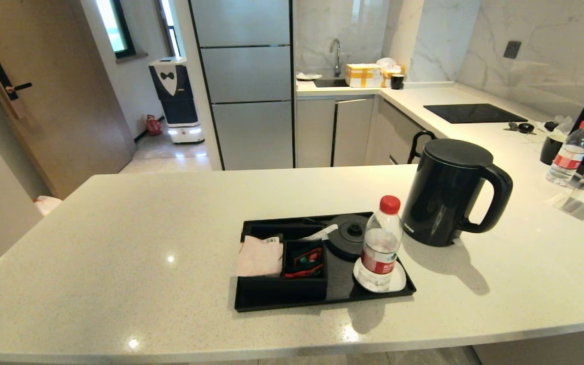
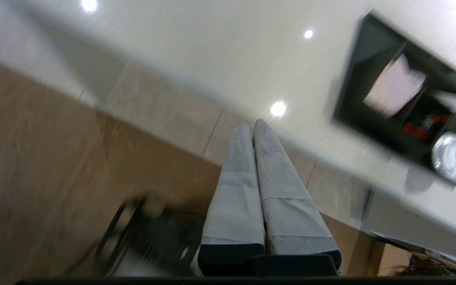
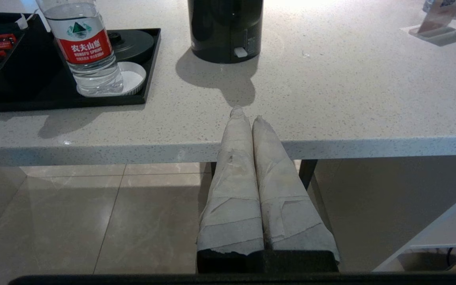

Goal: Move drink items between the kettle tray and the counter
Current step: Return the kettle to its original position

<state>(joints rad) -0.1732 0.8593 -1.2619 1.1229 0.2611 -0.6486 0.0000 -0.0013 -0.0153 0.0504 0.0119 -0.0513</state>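
Observation:
The black kettle [image 1: 449,192] stands on the speckled counter [image 1: 119,233] just right of the black tray [image 1: 292,303], off its round base [image 1: 349,234]. A pale pink sachet [image 1: 259,256] lies in the tray's left compartment. A water bottle [image 1: 381,243] stands on the white coaster [image 1: 393,284]. Neither arm shows in the head view. My left gripper [image 2: 251,126] is shut and empty, below and in front of the counter's edge, left of the tray [image 2: 350,99]. My right gripper [image 3: 247,116] is shut and empty at the counter's front edge, facing the kettle [image 3: 225,29].
Red and green packets [image 1: 306,258] fill the tray's second compartment. A second water bottle [image 1: 570,152], a dark cup [image 1: 550,148] and a clear stand [image 1: 578,195] sit at the counter's far right. Tiled floor [image 3: 85,213] lies below the edge.

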